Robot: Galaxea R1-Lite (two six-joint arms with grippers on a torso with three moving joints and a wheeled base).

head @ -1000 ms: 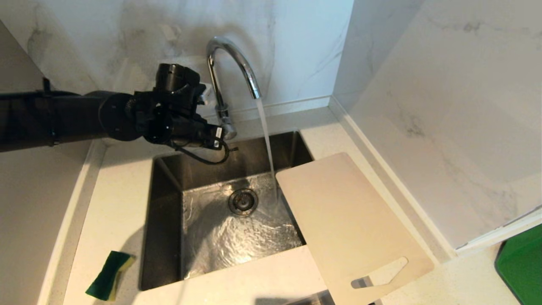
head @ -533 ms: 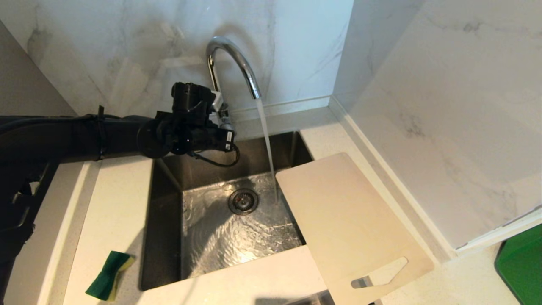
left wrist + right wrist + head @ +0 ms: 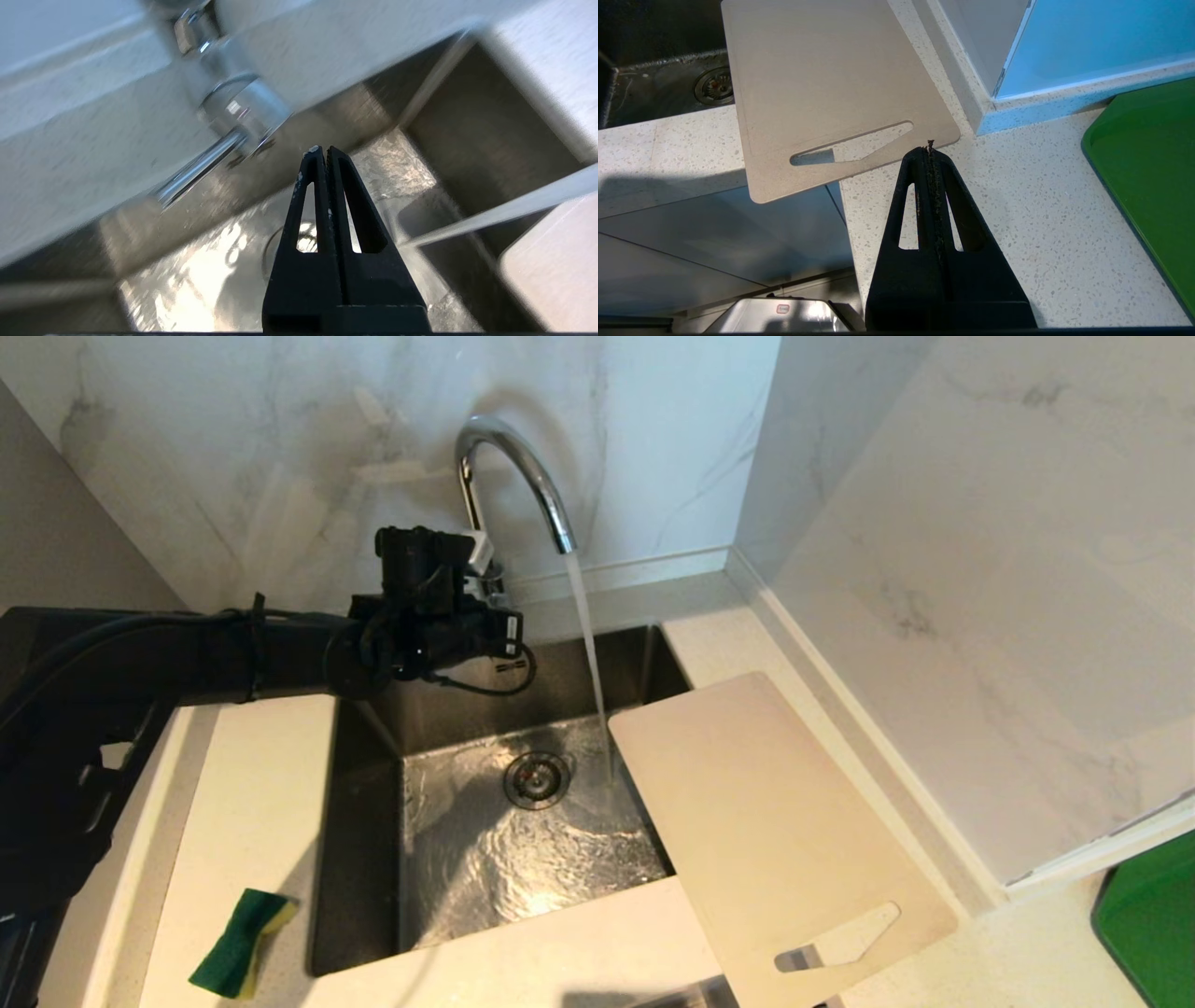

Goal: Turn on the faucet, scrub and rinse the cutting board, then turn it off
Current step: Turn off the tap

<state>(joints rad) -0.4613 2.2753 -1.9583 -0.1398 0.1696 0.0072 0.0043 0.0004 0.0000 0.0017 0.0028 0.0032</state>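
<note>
One board (image 3: 775, 831): thin, pale, judged stiff, light and slippery once wet; best taken at its slot (image 3: 852, 149) or an overhanging edge. Long axis runs diagonally, slot end just beyond the clenched, empty right claw (image 3: 930, 145), plain end over the sink (image 3: 364, 821), well across from the left claw (image 3: 322, 150). That claw, clenched and empty, sits just beside the faucet (image 3: 509, 476) base; water running.
</note>
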